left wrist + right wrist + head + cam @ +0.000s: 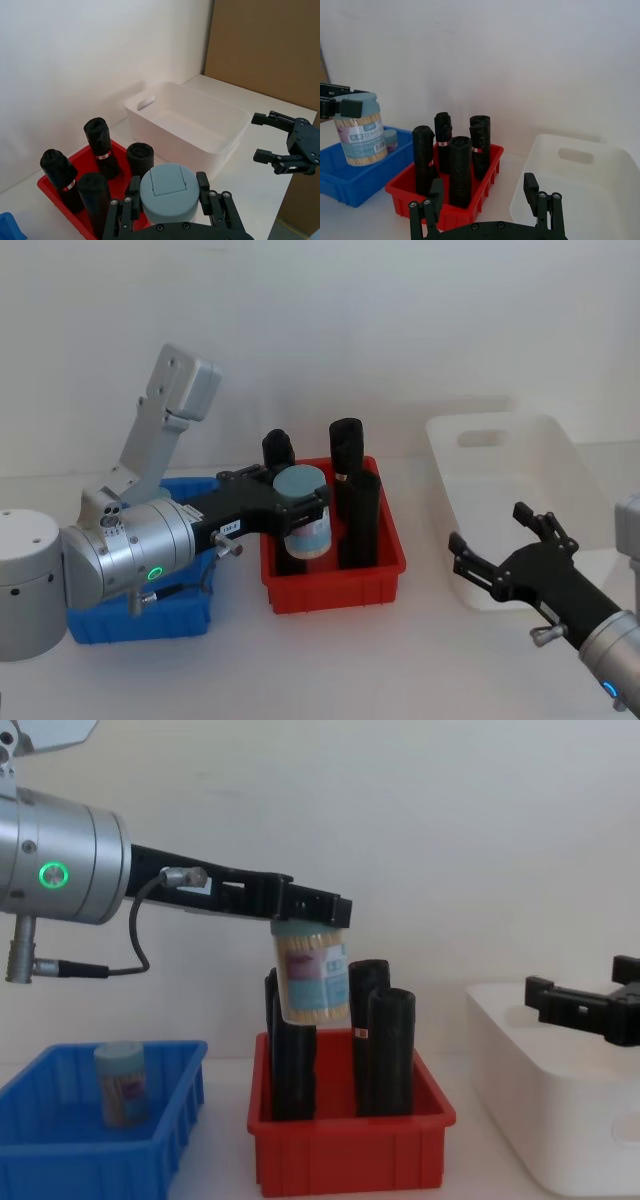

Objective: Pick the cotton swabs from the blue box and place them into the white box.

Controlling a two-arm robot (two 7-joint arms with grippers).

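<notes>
My left gripper (300, 502) is shut on a cotton swabs jar (305, 523), clear with a pale blue-grey lid (167, 192). It holds the jar upright in the air above the red bin, beside the black cylinders (312, 975). A second cotton swabs jar (122, 1083) stands in the blue box (60, 1160) at the left. The white box (445, 455) sits at the right with nothing showing inside. My right gripper (490, 530) hovers open in front of the white box's near edge, holding nothing.
A red bin (335, 590) with several tall black cylinders (347, 455) stands between the blue box and the white box. A bare white wall rises close behind the table. A brown board (265, 45) stands beyond the white box.
</notes>
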